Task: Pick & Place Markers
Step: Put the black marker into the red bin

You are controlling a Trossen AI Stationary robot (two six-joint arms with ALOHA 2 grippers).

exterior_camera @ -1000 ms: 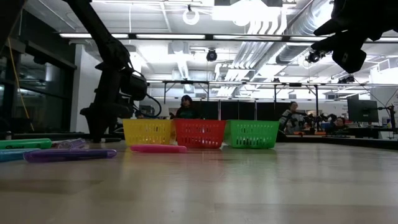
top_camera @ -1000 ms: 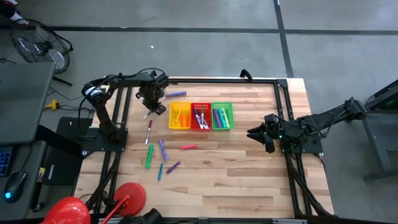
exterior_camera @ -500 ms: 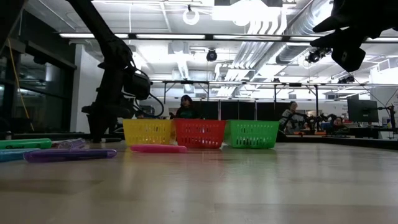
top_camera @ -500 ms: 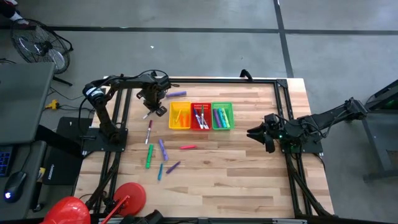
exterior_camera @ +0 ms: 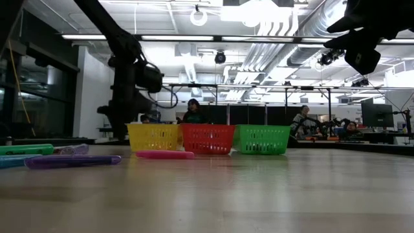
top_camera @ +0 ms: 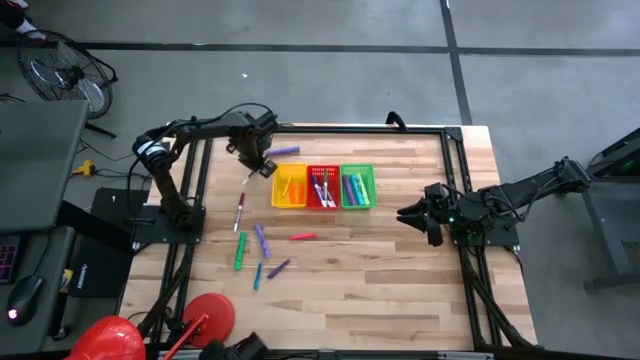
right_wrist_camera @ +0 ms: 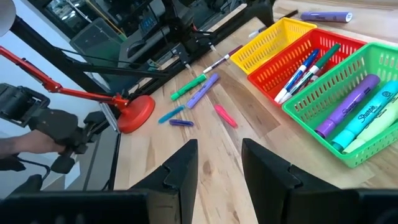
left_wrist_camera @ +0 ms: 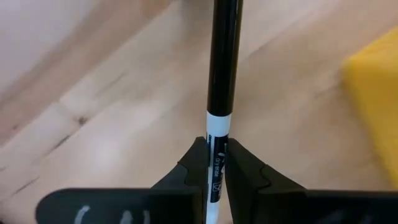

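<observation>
Spanning most of the high view, the wooden table [top_camera: 400, 250] carries three baskets [top_camera: 323, 187] already holding sorted markers, so the job looks partly done. Several loose markers [top_camera: 262, 240] lie on the wood, with a purple one [top_camera: 284, 151] behind the baskets. Waiting at the table's right edge, the right gripper [top_camera: 412, 215] stands parted and empty. Beside the yellow basket [top_camera: 289, 186], the left gripper [left_wrist_camera: 214, 163] is clamped on a black-and-white marker [left_wrist_camera: 222, 68].
</observation>
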